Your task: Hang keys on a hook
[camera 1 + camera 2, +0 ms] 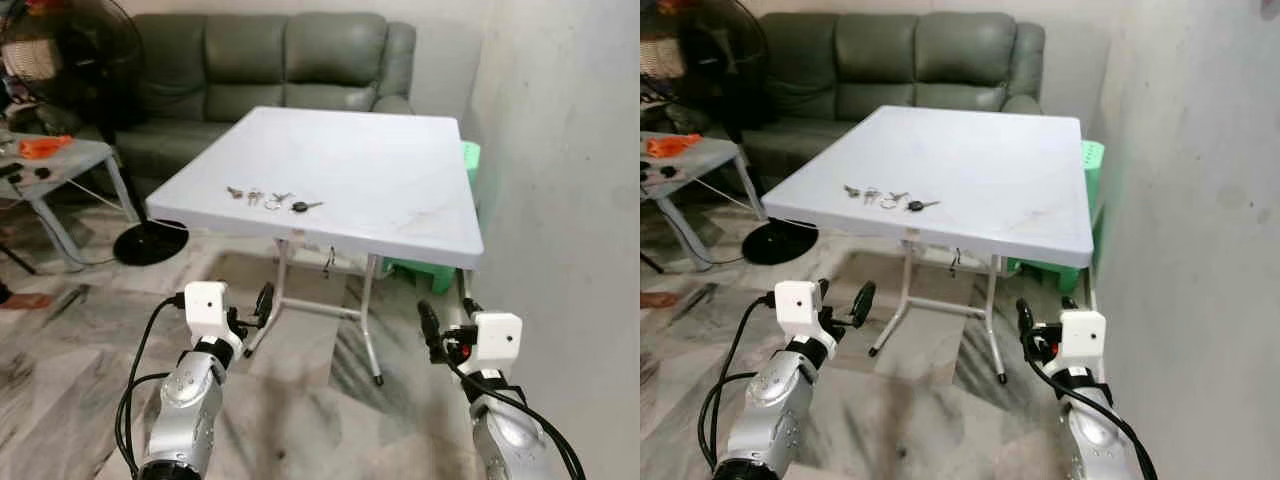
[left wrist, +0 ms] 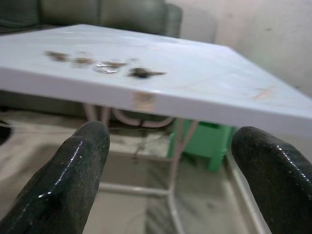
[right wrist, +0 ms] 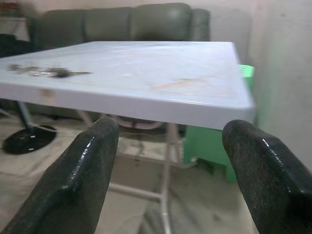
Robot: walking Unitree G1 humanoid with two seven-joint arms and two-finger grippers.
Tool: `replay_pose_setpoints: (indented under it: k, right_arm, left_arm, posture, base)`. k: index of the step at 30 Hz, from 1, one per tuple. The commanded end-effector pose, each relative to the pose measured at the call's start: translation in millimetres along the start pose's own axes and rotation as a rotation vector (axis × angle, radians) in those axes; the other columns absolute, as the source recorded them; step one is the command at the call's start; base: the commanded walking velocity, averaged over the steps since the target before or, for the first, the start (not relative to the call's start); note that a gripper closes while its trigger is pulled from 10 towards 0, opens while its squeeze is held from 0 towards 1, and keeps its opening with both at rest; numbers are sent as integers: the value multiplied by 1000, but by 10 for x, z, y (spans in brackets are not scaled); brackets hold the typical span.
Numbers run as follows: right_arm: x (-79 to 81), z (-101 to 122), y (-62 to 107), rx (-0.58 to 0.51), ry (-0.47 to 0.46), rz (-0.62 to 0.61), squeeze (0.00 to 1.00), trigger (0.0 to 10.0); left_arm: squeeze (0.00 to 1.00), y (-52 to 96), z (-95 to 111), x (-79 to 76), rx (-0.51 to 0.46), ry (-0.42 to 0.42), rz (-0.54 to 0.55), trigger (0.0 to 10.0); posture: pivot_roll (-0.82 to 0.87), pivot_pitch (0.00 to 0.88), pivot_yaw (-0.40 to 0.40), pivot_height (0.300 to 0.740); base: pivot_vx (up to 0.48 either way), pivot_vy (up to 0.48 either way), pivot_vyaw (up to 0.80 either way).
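A bunch of keys (image 1: 272, 200) lies spread in a row near the front edge of a white folding table (image 1: 380, 170). One key has a black head (image 1: 299, 207). Both arms are held in front of the table, just above the height of its top. My left gripper (image 1: 252, 308) is open with nothing between its fingers; the left wrist view looks over the table edge (image 2: 146, 100) at the keys (image 2: 105, 66). My right gripper (image 1: 446, 315) is also open and holds nothing, in front of the table's front right corner (image 3: 243, 105), with the keys (image 3: 46, 72) far off to one side.
A green sofa (image 1: 270, 60) stands behind the table. A standing fan (image 1: 80, 60) and a low side table (image 1: 60, 160) with an orange item are at the left. A green plastic stool (image 1: 430, 270) sits under the table by the right wall (image 1: 570, 150). The floor is marbled.
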State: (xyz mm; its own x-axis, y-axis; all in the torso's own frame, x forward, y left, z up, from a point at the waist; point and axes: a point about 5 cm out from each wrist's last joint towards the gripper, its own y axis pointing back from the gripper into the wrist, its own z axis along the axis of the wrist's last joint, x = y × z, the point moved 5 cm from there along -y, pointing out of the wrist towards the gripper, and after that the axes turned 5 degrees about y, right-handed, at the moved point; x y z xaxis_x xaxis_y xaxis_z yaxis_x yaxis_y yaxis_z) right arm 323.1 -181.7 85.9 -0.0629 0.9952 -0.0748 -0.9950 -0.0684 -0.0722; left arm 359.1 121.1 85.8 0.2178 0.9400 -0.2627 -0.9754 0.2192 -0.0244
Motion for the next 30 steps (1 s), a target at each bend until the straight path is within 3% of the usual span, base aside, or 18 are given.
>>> replay_pose_setpoints:
  k: [1,30]
  right_arm:
    - [-32,11,-2,-5,-2,-11,0,10000]
    - [-32,27,-3,-8,4,-3,0,10000]
  left_arm:
    - [0,-10,8,-37,-1,-5,-13,10000]
    - [0,-6,-6,-40,-3,2,-3,10000]
  posture:
    - [-48,0,13,740]
    - [-51,0,4,740]
  base:
    - [330,292,0]
    - [11,407,0]
